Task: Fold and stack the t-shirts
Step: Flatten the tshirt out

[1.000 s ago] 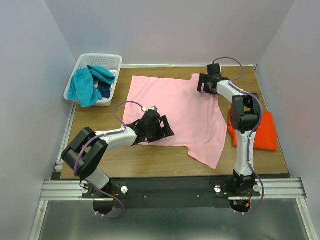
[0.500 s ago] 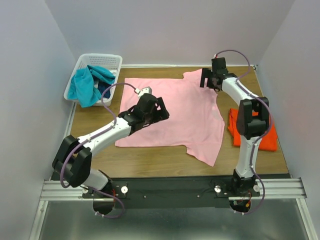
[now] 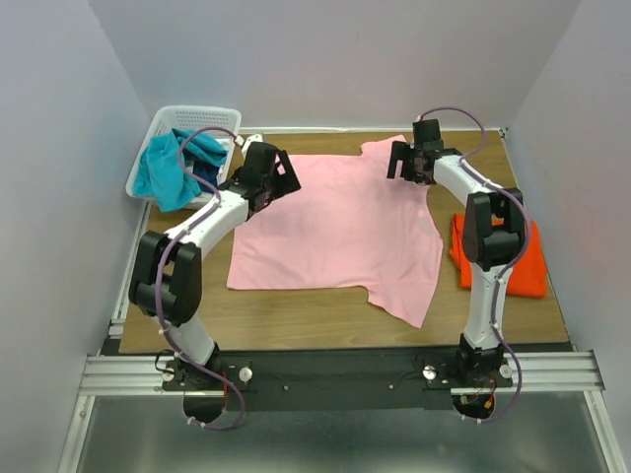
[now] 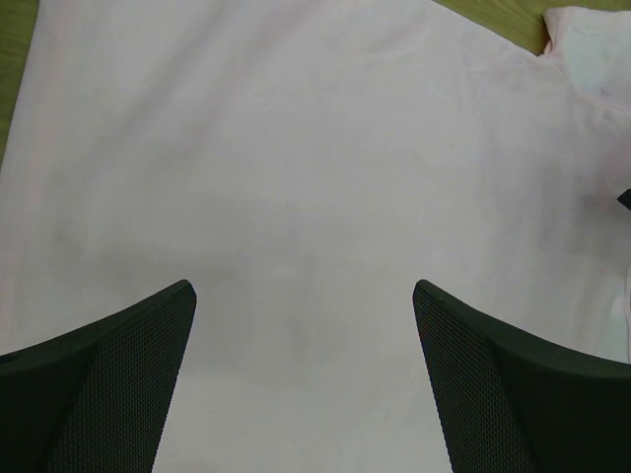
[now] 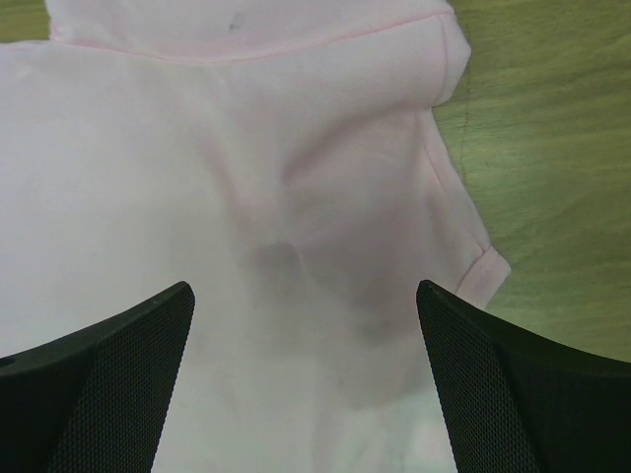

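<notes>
A light pink t-shirt (image 3: 340,227) lies spread flat on the wooden table (image 3: 296,320). It fills the left wrist view (image 4: 296,177) and the right wrist view (image 5: 246,168). My left gripper (image 3: 281,177) is open over the shirt's far left corner. My right gripper (image 3: 399,161) is open over the far right sleeve. Neither holds cloth. A folded bright orange t-shirt (image 3: 523,261) lies at the right edge of the table.
A white basket (image 3: 163,126) at the far left corner holds teal (image 3: 173,168) and dark blue (image 3: 207,175) garments. Bare wood (image 5: 552,177) shows to the right of the pink sleeve. Grey walls stand on three sides.
My left arm swung from the shirt's near left edge up to its far left corner. The shirt's left side now lies flatter. My right gripper stayed near the far right sleeve.
</notes>
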Controlling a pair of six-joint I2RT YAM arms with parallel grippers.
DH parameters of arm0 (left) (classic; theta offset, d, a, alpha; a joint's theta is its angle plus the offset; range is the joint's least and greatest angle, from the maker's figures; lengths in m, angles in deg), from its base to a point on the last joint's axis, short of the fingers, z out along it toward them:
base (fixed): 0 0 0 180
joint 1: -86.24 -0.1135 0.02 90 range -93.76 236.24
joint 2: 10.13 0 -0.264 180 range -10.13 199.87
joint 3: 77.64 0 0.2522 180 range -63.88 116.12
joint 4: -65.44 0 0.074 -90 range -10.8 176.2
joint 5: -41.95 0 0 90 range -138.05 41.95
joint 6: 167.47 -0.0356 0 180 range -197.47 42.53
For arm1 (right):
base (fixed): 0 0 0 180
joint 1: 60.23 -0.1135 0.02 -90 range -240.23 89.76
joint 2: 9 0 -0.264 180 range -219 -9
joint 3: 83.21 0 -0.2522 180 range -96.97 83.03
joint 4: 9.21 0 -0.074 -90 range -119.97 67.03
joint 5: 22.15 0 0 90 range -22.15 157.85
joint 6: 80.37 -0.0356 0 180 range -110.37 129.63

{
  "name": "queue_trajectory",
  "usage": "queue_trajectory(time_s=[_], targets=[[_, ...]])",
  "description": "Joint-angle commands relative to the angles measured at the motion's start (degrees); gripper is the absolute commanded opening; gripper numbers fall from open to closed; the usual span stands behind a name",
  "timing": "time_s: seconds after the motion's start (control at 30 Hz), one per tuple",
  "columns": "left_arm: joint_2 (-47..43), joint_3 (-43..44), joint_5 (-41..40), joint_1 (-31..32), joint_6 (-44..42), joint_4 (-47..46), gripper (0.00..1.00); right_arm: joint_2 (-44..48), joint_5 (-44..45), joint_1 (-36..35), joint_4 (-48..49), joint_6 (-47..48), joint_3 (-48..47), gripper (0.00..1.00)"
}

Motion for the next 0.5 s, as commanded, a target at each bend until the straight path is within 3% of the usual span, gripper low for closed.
queue_trajectory(time_s=[0.0,0.23,0.47], targets=[[5.89,4.83,0.49,-1.48,-4.39,-0.75,0.98,-3.56,-0.56,0.57,-0.64,-0.59,-2.97,1.0],[16.52,9.06,4.0,-3.41,-5.36,-1.37,0.98,-7.16,-1.53,2.5,-0.55,-1.39,-2.0,1.0],[18.56,6.0,4.98,-4.64,-4.49,-2.34,0.98,-3.66,-5.04,5.23,0.59,-3.5,5.46,1.0]])
